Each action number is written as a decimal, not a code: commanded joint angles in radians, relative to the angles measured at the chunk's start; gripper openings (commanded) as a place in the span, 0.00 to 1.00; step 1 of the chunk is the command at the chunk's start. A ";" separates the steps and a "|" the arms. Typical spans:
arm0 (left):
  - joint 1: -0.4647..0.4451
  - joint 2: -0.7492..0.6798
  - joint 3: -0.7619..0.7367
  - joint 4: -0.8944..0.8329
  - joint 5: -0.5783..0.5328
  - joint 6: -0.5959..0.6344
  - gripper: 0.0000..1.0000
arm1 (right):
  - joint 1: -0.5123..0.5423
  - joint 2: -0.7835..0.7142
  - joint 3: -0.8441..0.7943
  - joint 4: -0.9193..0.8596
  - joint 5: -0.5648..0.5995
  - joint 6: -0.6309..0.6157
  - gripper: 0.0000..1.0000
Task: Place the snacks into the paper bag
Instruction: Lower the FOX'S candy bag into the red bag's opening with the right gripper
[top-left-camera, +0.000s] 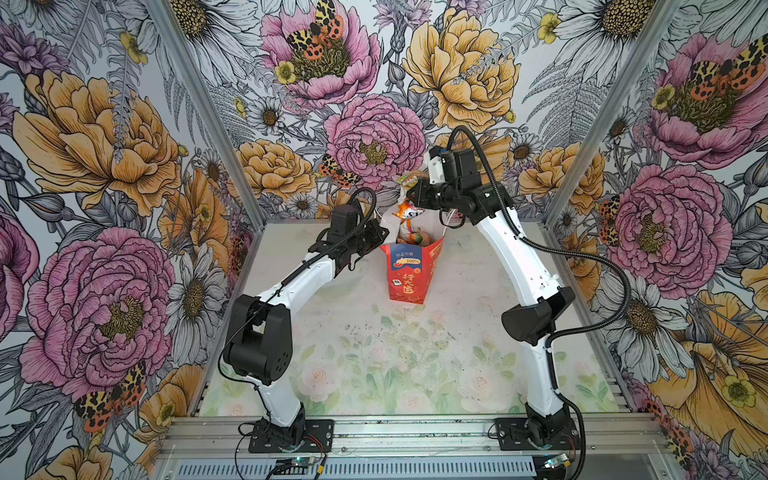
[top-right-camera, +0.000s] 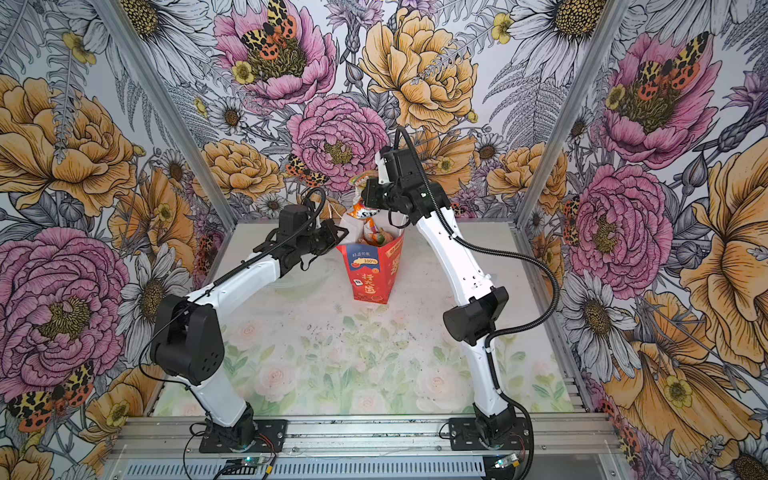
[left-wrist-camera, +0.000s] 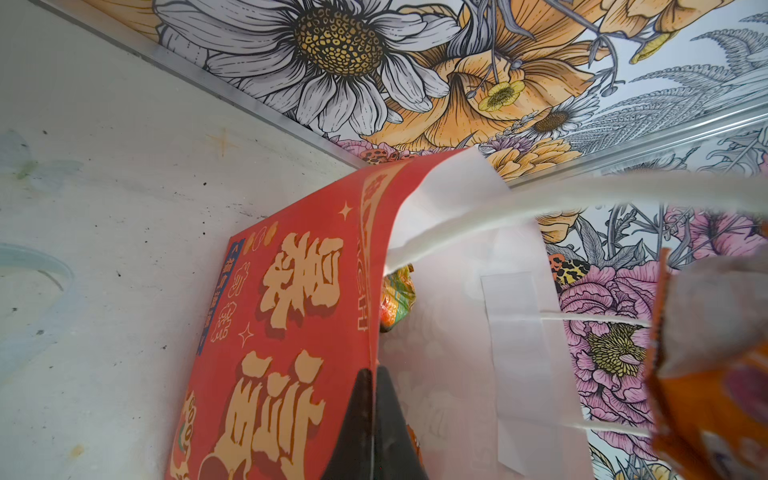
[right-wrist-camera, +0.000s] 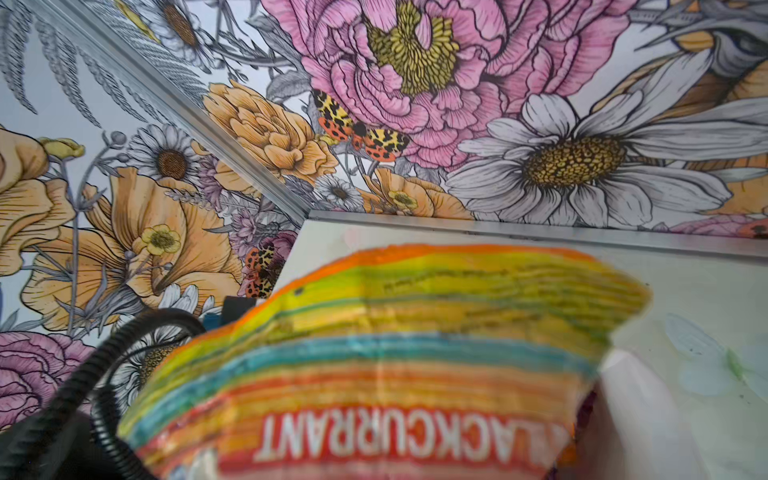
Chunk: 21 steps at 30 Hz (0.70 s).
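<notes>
- Paper bag (top-left-camera: 409, 272) (top-right-camera: 370, 274) stands upright on the worktop (top-left-camera: 365, 357), upper middle of both top views, near the back edge. Mouth open, white inside.
- Left tool (top-left-camera: 383, 235) (top-right-camera: 343, 235) sits at the bag's left rim. In the left wrist view its black fingers (left-wrist-camera: 390, 415) are pinched tight on the bag wall, one on the red outside, one on the white inside. It is holding the paper bag.
- Right tool (top-left-camera: 410, 192) (top-right-camera: 365, 192) is just above the bag mouth, clamped narrow on a striped packet (top-left-camera: 405, 179) (top-right-camera: 358, 179), gripping just under the top seal.
- The packet hangs from that tool, its orange-and-white lower part dangling over the mouth. Cannot tell whether its bottom end is past the rim.
- Right wrist view: the packet (right-wrist-camera: 395, 332) fills the lower frame, blurred, with rainbow bands and white "BLACKCURRANT" lettering on red.
- Other packets (top-left-camera: 417, 237) (top-right-camera: 376, 237), orange and green, lie inside the bag and show through the mouth. The left wrist view shows a yellow-green one (left-wrist-camera: 397, 295) in there.
- White cord handle (left-wrist-camera: 478, 220) crosses the middle right of the left wrist view.
</notes>
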 joint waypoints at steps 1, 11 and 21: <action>0.007 -0.032 -0.018 0.009 -0.006 -0.008 0.00 | 0.010 -0.032 -0.034 0.047 0.038 0.008 0.00; 0.010 -0.031 -0.022 0.013 -0.002 -0.011 0.00 | 0.022 -0.057 -0.173 0.045 0.081 0.016 0.00; 0.010 -0.034 -0.026 0.017 -0.003 -0.011 0.00 | 0.019 -0.011 -0.168 0.046 0.115 0.014 0.00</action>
